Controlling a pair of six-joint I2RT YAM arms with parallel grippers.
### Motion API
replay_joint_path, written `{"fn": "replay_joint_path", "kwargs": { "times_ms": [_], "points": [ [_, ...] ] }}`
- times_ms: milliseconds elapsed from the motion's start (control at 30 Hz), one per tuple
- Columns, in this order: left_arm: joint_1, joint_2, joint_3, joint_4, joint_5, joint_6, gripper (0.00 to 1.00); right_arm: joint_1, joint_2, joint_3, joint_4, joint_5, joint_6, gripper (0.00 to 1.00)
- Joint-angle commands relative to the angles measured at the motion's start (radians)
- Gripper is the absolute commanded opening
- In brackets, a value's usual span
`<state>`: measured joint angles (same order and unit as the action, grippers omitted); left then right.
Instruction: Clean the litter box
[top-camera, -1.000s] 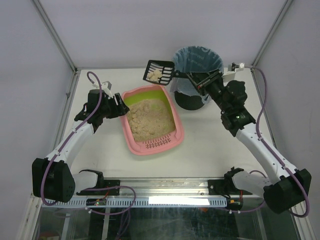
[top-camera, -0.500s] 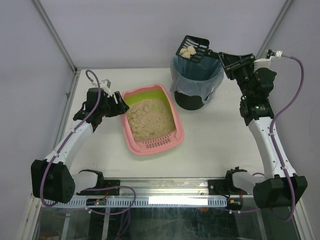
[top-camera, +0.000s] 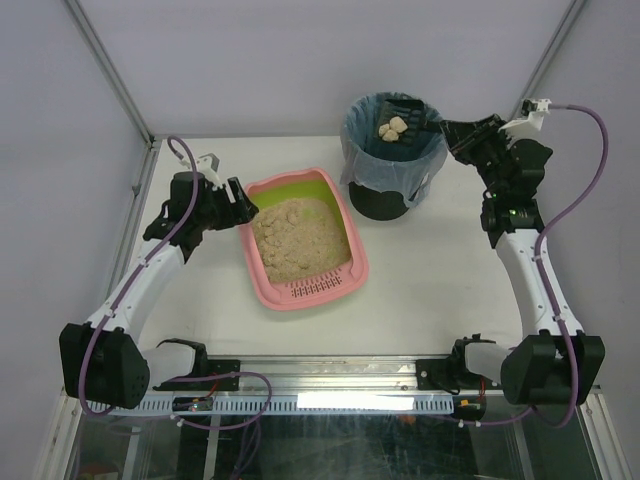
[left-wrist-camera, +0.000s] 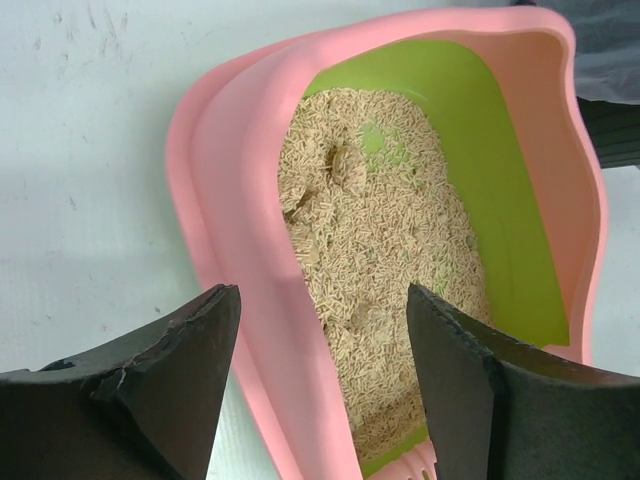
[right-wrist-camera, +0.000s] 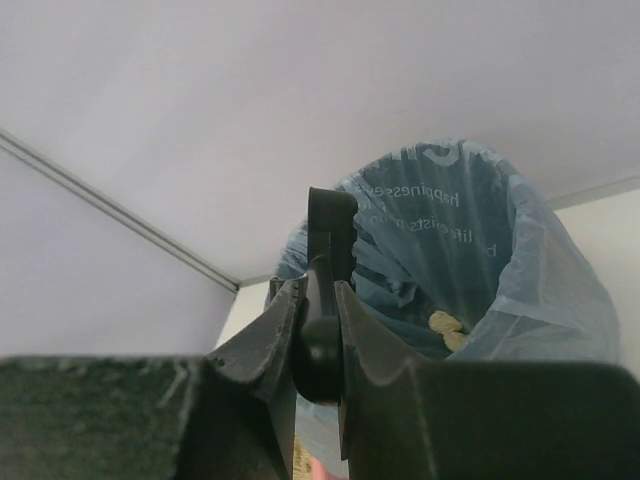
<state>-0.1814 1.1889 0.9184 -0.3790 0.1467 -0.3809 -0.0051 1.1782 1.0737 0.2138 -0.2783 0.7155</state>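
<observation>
White table (top-camera: 430, 290) and pale lilac walls (top-camera: 300, 60) form the work cell. The litter box (top-camera: 312, 291) is the reference point for all positions below.

1. Litter box – it lies flat on the table, between my two arms. Its slotted pink ledge is at the near end and its lime-green inner wall shows at the far end. Beige litter (top-camera: 298, 240) fills the middle, heaped unevenly.

2. Left pincer (top-camera: 242, 205) – it sits at the litter box's far-left rim. The jaws stand well apart, one finger (left-wrist-camera: 190, 360) outside the pink wall over the table and the other inside over the litter. They straddle the rim and hold nothing.

3. Right pincer (top-camera: 457, 130) – it hangs well beyond the litter box's far-right corner. The jaws are closed tight on the handle of the black scoop (top-camera: 402, 112).

4. Bin (top-camera: 385, 203) – it is round and black, lined with a blue bag (top-camera: 370, 165), and stands just past the litter box's far-right corner. The scoop head rests over the bag's mouth, carrying a few pale clumps (top-camera: 392, 127).
</observation>
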Motion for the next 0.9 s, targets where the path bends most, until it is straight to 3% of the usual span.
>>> {"fn": "replay_joint_path", "kwargs": {
  "times_ms": [0,133,300,400,467,733,867],
  "points": [
    [0.009,-0.031,0.078,0.034,-0.007,0.003,0.69,-0.005,-0.002,0.039,0.117,-0.071,-0.211,0.0],
    [0.009,-0.031,0.086,0.057,0.001,-0.008,0.71,-0.004,-0.013,0.043,0.106,-0.086,-0.35,0.0],
    [0.009,-0.102,0.054,0.113,-0.02,-0.04,0.71,-0.003,-0.002,0.086,0.033,-0.086,-0.35,0.0],
    [0.009,-0.154,0.029,0.155,-0.035,-0.042,0.74,-0.004,0.006,0.113,-0.005,-0.168,-0.593,0.0],
    [0.008,-0.16,0.025,0.163,-0.036,-0.042,0.77,-0.001,0.006,0.129,-0.016,-0.184,-0.641,0.0],
    [0.008,-0.127,0.009,0.161,-0.015,-0.038,0.78,0.06,0.037,0.28,-0.166,-0.147,-0.907,0.0],
    [0.009,-0.12,0.005,0.16,-0.017,-0.04,0.78,0.077,0.052,0.326,-0.211,-0.114,-0.962,0.0]
  ]
}}
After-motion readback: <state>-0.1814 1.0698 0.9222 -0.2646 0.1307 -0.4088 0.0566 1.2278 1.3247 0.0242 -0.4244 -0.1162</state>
